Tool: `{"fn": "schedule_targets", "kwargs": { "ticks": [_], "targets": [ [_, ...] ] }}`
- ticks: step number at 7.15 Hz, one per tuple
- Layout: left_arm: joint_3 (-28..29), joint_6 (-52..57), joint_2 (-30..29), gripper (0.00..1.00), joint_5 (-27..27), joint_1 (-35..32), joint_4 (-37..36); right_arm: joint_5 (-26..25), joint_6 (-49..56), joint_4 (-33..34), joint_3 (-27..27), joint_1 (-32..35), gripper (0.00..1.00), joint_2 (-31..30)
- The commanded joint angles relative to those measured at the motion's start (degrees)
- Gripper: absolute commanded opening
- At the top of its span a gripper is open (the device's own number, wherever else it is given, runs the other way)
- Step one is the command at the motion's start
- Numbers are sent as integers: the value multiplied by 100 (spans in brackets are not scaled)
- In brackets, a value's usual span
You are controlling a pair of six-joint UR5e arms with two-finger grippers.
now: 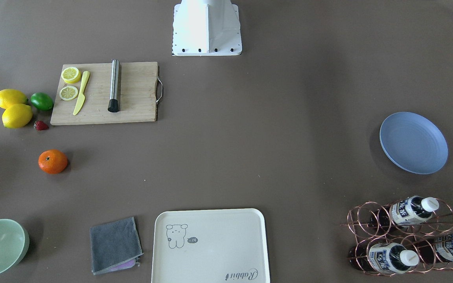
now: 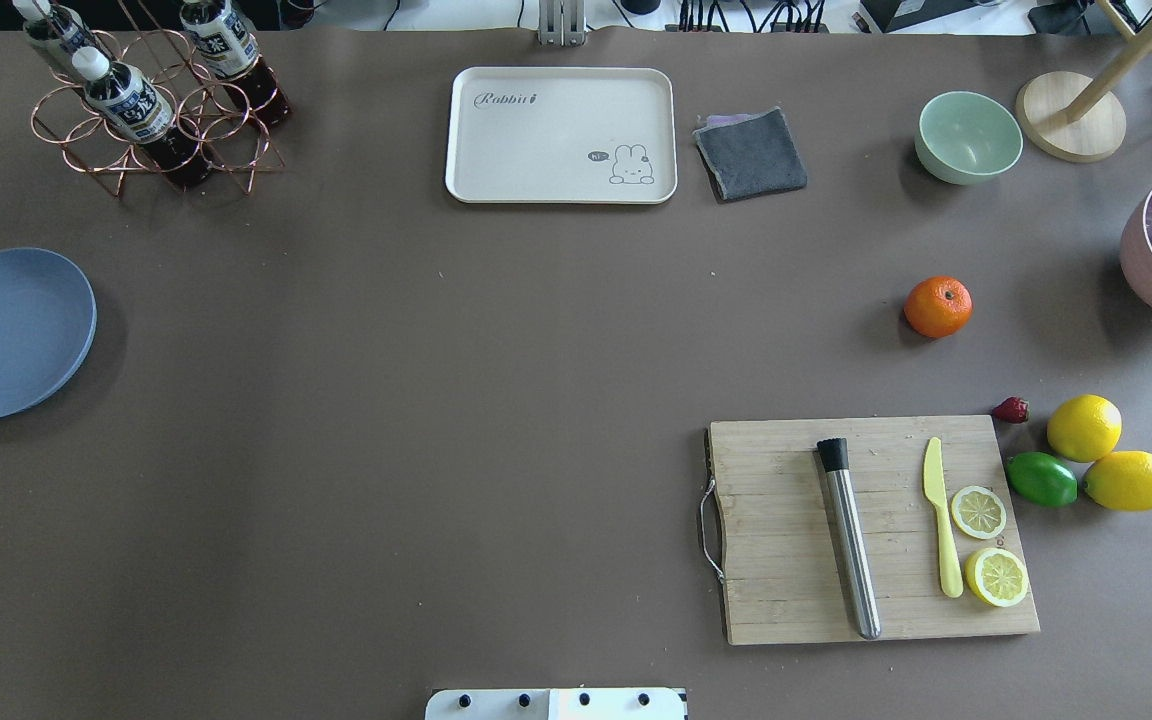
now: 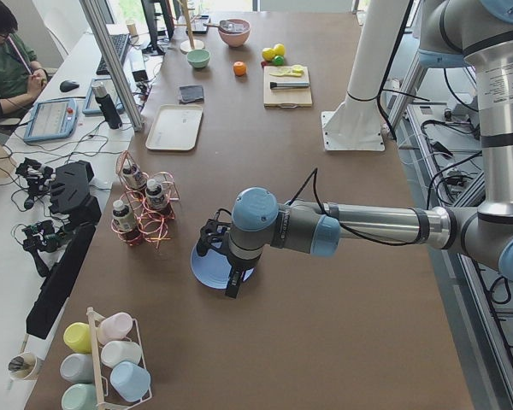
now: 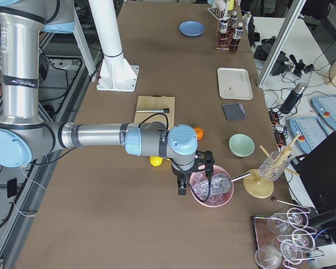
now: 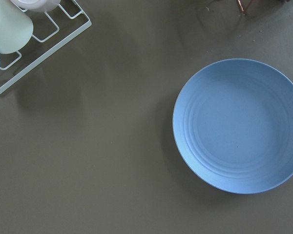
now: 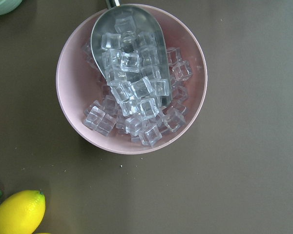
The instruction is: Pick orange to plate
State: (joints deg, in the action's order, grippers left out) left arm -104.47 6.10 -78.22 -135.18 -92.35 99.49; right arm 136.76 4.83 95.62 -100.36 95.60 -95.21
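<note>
The orange [image 2: 938, 306] lies alone on the brown table, between the green bowl [image 2: 969, 136] and the cutting board [image 2: 871, 528]; it also shows as the orange [image 1: 53, 161]. The light-blue plate [image 2: 6, 332] lies empty at the opposite end, and the left wrist view looks straight down on the plate [image 5: 239, 126]. My left gripper [image 3: 229, 272] hangs above the plate, seen only from the side. My right gripper [image 4: 183, 184] hovers beside the pink ice bowl [image 6: 132, 78], past the orange [image 4: 199, 133]. Both are open.
The cutting board carries a metal muddler [image 2: 848, 537], a yellow knife and lemon halves. Two lemons [image 2: 1084, 427], a lime [image 2: 1041, 479] and a strawberry lie beside it. A cream tray [image 2: 561, 135], a grey cloth [image 2: 751, 152] and a bottle rack [image 2: 151, 95] line the far edge.
</note>
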Motion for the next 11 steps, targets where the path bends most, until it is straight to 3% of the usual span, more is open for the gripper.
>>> {"fn": "schedule_targets", "kwargs": {
  "ticks": [1, 11],
  "targets": [
    [23, -3, 0, 98, 0, 6, 0, 0, 0, 0, -18, 11, 100, 3],
    [155, -3, -53, 98, -17, -3, 9, 0, -360, -9, -9, -7, 100, 100]
  ]
}}
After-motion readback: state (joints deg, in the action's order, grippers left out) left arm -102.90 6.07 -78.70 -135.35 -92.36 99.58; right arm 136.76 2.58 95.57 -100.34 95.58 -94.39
